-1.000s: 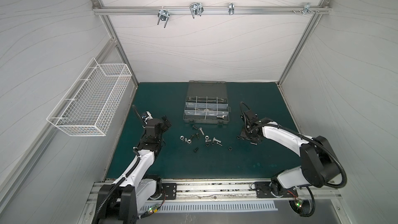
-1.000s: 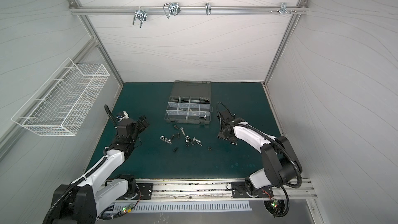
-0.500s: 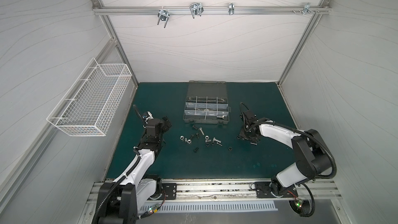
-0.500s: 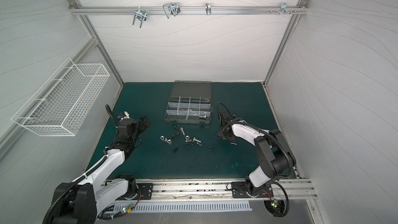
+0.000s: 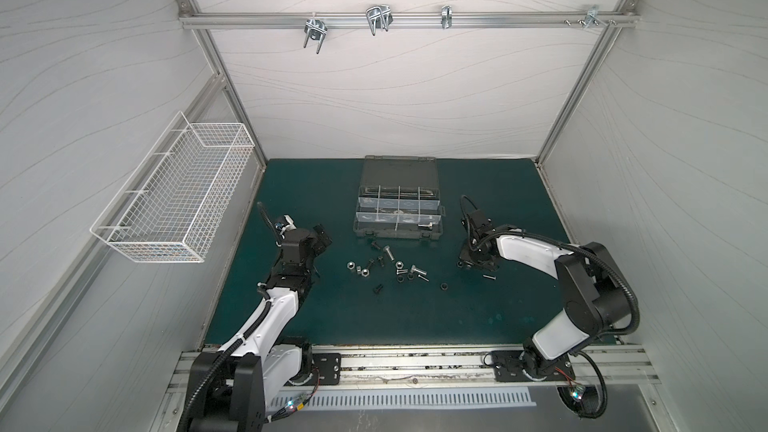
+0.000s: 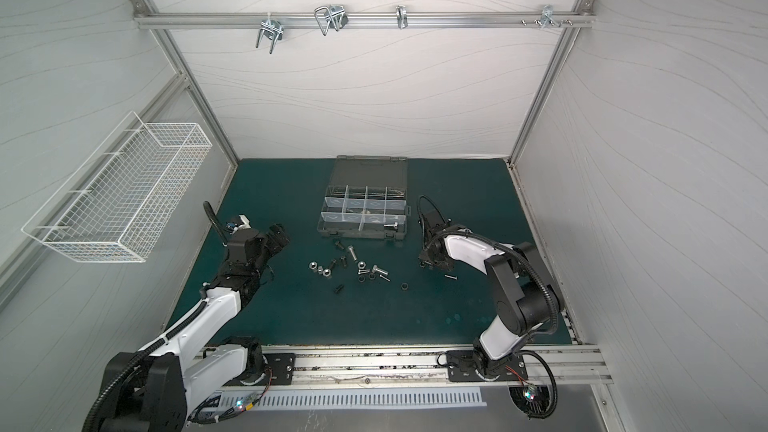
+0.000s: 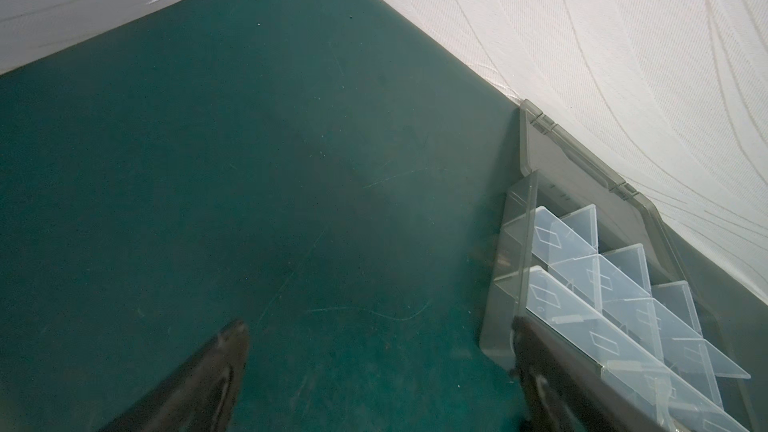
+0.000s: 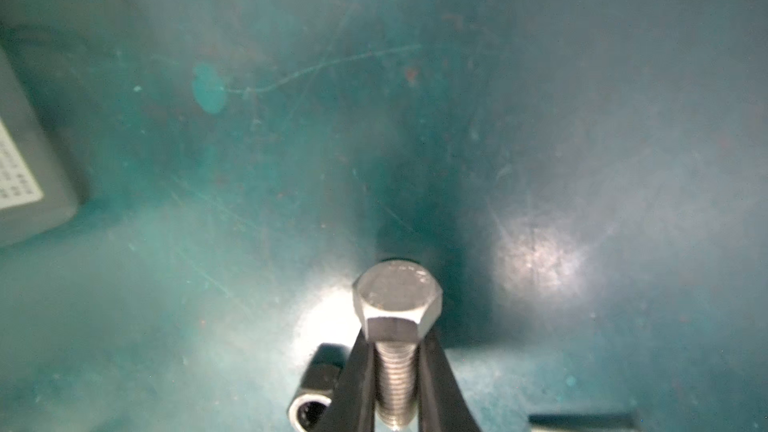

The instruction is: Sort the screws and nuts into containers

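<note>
In the right wrist view my right gripper is shut on the threaded shank of a silver hex-head bolt, low over the green mat. A black nut lies just beside one finger. In both top views that gripper sits right of the open grey organizer case with its clear-walled containers. Loose screws and nuts lie in front of the case. A thin screw lies near the right gripper. My left gripper is open and empty, left of the case.
A white wire basket hangs on the left wall. A rail with silver U-hooks runs across the back wall. A silver bolt lies in the case's front right compartment. A case corner shows in the right wrist view.
The right gripper's jaws have closed onto the hex-head bolt while staying in the same spot; that arm's elbow has shifted inward. The left arm has not moved.
</note>
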You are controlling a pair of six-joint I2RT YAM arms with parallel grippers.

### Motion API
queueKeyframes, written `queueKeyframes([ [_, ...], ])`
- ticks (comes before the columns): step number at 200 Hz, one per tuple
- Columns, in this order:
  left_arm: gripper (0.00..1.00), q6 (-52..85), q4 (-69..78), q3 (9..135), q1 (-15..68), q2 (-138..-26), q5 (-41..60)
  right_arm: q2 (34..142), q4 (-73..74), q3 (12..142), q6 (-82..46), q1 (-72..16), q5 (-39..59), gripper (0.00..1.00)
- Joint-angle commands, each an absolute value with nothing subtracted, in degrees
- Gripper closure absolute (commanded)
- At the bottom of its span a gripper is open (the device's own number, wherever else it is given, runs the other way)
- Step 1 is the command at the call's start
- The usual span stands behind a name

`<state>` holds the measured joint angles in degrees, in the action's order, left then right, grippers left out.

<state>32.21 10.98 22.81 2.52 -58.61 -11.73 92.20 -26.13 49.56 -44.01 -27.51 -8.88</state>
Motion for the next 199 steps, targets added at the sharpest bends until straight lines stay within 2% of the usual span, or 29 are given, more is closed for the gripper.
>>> queueKeyframes([
  [1, 0.00, 33.0, 12.6, 25.6, 2.7, -58.5, -11.9, 93.0, -26.3, 50.3, -41.9, -27.3, -6.8, 0.94],
  [99, 0.00, 33.5, 12.3, 25.6, 2.7, -58.4, -11.7, 89.1, -24.8, 60.2, -25.9, -31.2, -3.6, 0.96],
  [158, 0.00, 34.0, 11.7, 25.4, 2.7, -57.0, -11.3, 96.0, -21.8, 71.0, -9.8, -33.2, 9.0, 0.95],
  [199, 0.00, 34.4, 11.0, 25.3, 2.7, -55.8, -11.0, 102.5, -24.6, 78.4, -1.1, -34.2, 12.1, 0.95],
])
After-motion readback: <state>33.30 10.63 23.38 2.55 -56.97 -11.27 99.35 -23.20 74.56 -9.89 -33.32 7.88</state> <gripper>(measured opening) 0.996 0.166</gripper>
